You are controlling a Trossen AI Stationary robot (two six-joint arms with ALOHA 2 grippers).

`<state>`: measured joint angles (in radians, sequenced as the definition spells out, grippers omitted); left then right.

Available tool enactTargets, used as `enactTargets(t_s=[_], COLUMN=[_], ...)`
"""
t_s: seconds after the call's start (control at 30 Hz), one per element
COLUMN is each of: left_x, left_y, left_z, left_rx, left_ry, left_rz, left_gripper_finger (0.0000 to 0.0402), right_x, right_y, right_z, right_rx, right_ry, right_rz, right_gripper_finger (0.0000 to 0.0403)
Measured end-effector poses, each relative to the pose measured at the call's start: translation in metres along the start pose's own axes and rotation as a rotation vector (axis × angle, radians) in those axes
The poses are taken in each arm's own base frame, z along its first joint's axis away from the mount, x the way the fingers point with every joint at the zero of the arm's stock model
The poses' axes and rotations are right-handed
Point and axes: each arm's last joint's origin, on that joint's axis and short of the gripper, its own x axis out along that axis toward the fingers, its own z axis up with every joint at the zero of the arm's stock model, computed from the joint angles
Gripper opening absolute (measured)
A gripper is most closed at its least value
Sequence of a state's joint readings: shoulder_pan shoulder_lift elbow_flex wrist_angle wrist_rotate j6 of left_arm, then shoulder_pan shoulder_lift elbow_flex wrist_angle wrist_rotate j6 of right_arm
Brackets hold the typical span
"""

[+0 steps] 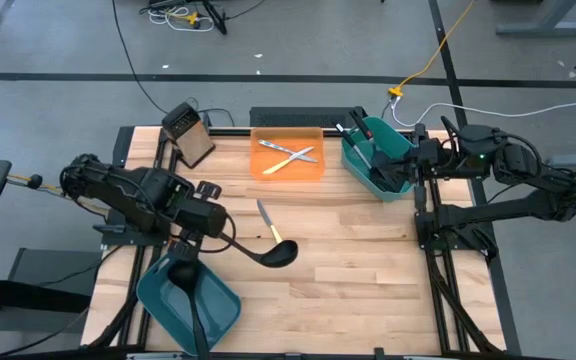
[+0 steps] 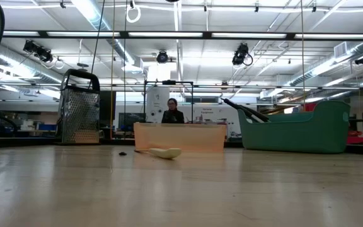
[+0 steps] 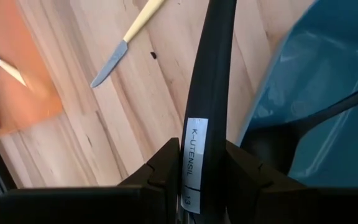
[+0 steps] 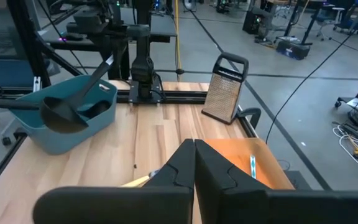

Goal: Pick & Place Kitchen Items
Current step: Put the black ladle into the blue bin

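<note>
Ladle (image 1: 276, 254) clamped by left end effector (image 1: 211, 223).

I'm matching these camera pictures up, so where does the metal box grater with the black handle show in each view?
High view: metal box grater at the table's far edge, left of the flat orange tray.
Low view: upright at left, tray to its right.
Left wrist view: not in it; black ladle and tray show.
Right wrist view: upper right, beyond the tray.
Shared landmark: the tray.
</note>
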<state>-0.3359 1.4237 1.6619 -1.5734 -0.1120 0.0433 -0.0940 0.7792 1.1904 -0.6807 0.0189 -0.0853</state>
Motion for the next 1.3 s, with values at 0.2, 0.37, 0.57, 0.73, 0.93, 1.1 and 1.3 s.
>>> enactTargets(t_s=[0.2,0.37,0.57,0.73,0.93,1.1,1.3], left_x=[-0.006,-0.008,-0.012,-0.015,-0.017,-0.021,-0.022], left_y=[0.001,0.002,0.002,0.002,0.002,0.002,0.001], left_z=[-0.005,-0.007,-0.011,-0.013,-0.016,-0.025,-0.042], left_rx=[0.018,0.019,0.036,0.046,0.056,0.048,0.033], left_ry=[-0.024,-0.032,-0.049,-0.057,-0.066,-0.087,-0.085], left_rz=[0.012,0.036,0.038,0.039,0.039,0.034,0.014], left_gripper_finger=[0.0093,0.0093,0.0092,0.0092,0.0091,0.0091,0.0090], right_x=[0.000,0.000,0.000,0.000,0.000,0.000,0.000], right_y=[0.000,0.000,0.000,0.001,0.001,0.001,0.001], right_z=[0.000,0.001,0.001,0.001,0.001,0.001,0.001], right_rx=[0.007,0.008,-0.006,-0.013,-0.013,-0.013,-0.004], right_ry=[-0.001,-0.006,-0.008,-0.010,-0.010,-0.010,-0.010], right_rz=[0.000,0.000,0.008,0.031,0.031,0.034,0.034], right_gripper_finger=[0.0005,0.0005,0.0005,0.0005,0.0005,0.0005,0.0005])
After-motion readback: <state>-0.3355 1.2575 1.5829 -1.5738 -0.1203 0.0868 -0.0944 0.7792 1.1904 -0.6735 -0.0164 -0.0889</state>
